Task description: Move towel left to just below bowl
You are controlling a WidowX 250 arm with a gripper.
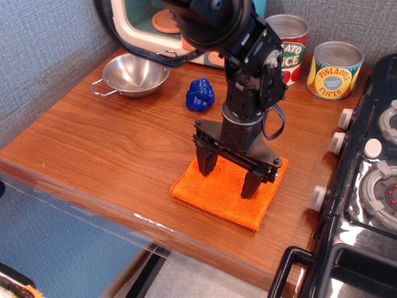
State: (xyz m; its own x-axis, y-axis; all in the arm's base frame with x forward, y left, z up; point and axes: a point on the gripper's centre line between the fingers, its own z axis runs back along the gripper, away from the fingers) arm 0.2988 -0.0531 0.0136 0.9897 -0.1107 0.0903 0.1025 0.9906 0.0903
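Note:
The orange towel [214, 198] lies flat on the wooden counter at the front right. My gripper [228, 176] is directly over it, pointing down, fingers spread wide, with both fingertips [250, 186] at or just above the cloth and nothing between them. The arm hides the towel's far half. The steel bowl [135, 73] with wire handles sits at the back left, well apart from the towel.
A blue toy [200, 94] lies between bowl and arm. A tomato sauce can [291, 53] and a pineapple can [335, 69] stand at the back right. A toy oven [155, 22] is behind the bowl. A stove [372, 180] borders the right side. The counter's front edge [124, 208] is near.

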